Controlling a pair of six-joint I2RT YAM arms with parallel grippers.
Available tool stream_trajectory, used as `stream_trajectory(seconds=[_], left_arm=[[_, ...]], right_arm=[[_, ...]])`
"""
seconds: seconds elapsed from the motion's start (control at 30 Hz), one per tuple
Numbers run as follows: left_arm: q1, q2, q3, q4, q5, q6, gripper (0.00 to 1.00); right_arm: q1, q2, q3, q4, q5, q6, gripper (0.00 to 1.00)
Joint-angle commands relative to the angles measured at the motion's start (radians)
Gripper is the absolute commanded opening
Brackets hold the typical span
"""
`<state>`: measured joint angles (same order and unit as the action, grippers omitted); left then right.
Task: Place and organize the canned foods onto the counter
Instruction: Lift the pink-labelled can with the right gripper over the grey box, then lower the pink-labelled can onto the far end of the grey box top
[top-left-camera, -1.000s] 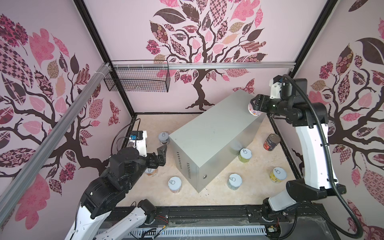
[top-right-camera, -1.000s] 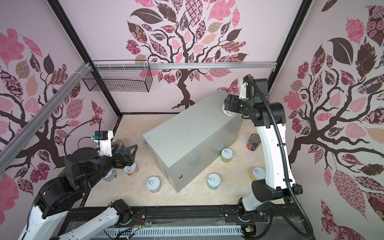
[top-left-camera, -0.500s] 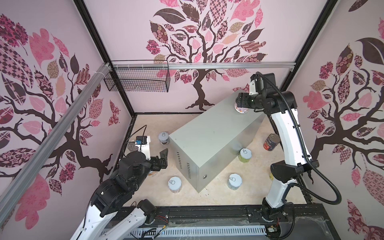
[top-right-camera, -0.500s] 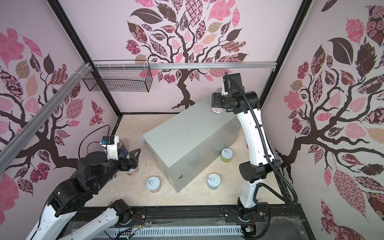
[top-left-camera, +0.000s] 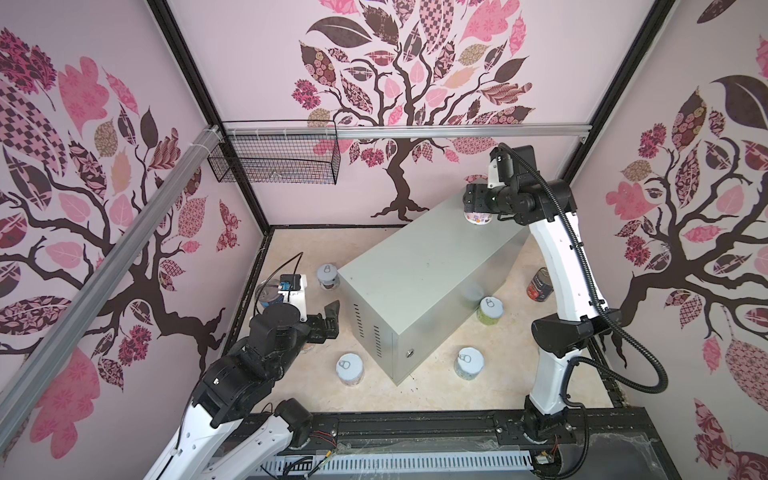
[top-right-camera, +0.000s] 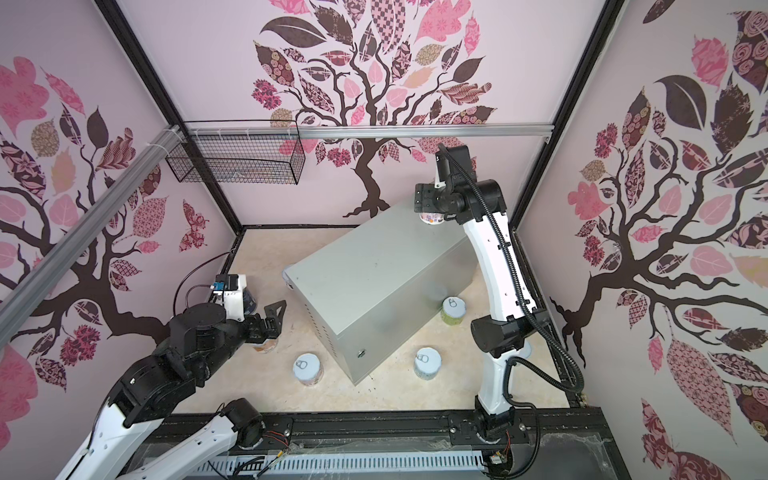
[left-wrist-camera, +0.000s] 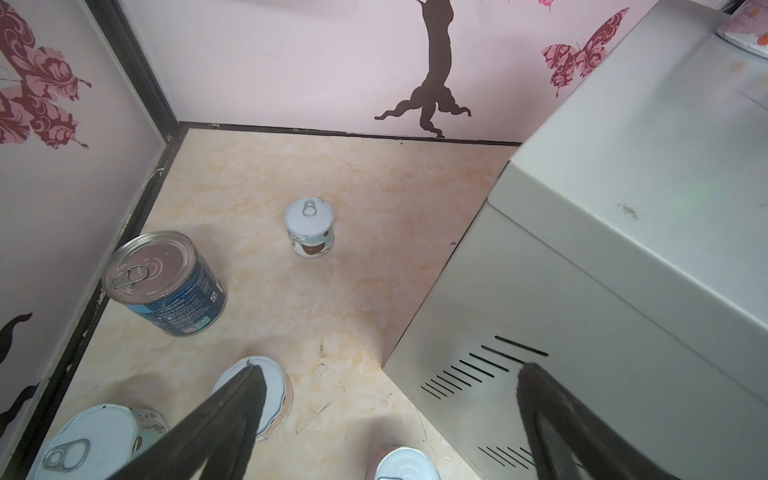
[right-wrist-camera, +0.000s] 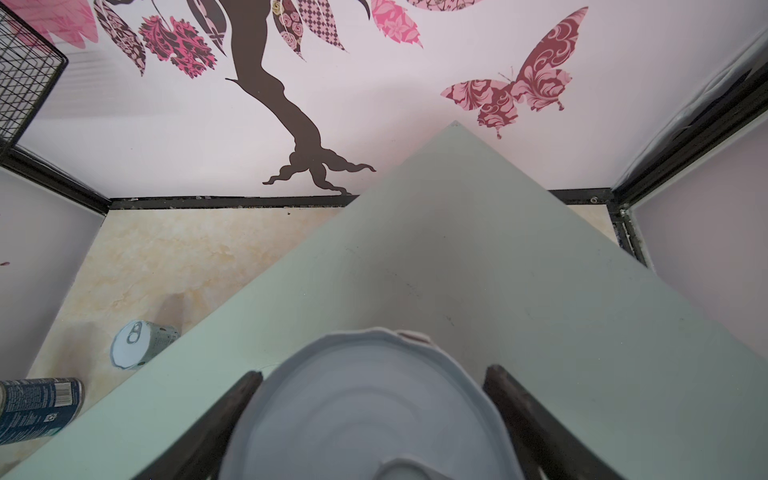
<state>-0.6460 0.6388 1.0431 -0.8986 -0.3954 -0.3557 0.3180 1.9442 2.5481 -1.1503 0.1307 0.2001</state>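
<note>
Progress: one can (top-left-camera: 478, 217) on the tabletop's (top-left-camera: 415, 257) far corner, right pincer (right-wrist-camera: 372, 371) straddling it, grip unclear; left pincer (left-wrist-camera: 388, 369) gaping, empty; other cans (top-left-camera: 350, 368) wait on the floor (top-left-camera: 299, 249).

matt light-grey metal counter (top-left-camera: 419, 266), glossy metal-topped blue can (left-wrist-camera: 166, 286), smooth marbled floor (left-wrist-camera: 353, 291), black wire mesh basket (top-left-camera: 274, 164)

A long grey box (top-left-camera: 419, 266) with vent slots stands slantwise on the floor (top-left-camera: 299, 249). One pastel can (top-left-camera: 478, 217) stands upright on its far end. Around the box, on the floor, stand a green can (top-left-camera: 490, 311), a blue can (left-wrist-camera: 166, 282), a tomato can (top-left-camera: 539, 283) and several short cans (top-left-camera: 350, 368).
</note>
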Motion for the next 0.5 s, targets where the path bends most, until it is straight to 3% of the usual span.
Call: stream_trajectory(seconds=[0.0,0.1,0.33,0.47], left_arm=[[0.003,-0.008,-0.026,0.023,0.003,-0.008,0.98],[0.003,-0.01,-0.03,0.022,-0.002,-0.009,0.98],[0.003,-0.013,-0.058,0.024,0.006,-0.026,0.98],[0.003,-0.024,-0.072,0.02,0.014,-0.047,0.98]], right_arm=[[0.004,0.012,0.013,0.038,-0.004,-0.003,0.92],[0.005,-0.022,-0.031,0.08,-0.025,0.004,1.0],[0.006,-0.096,-0.116,0.126,-0.047,-0.002,1.0],[0.007,-0.182,-0.263,0.188,-0.055,-0.005,1.0]])
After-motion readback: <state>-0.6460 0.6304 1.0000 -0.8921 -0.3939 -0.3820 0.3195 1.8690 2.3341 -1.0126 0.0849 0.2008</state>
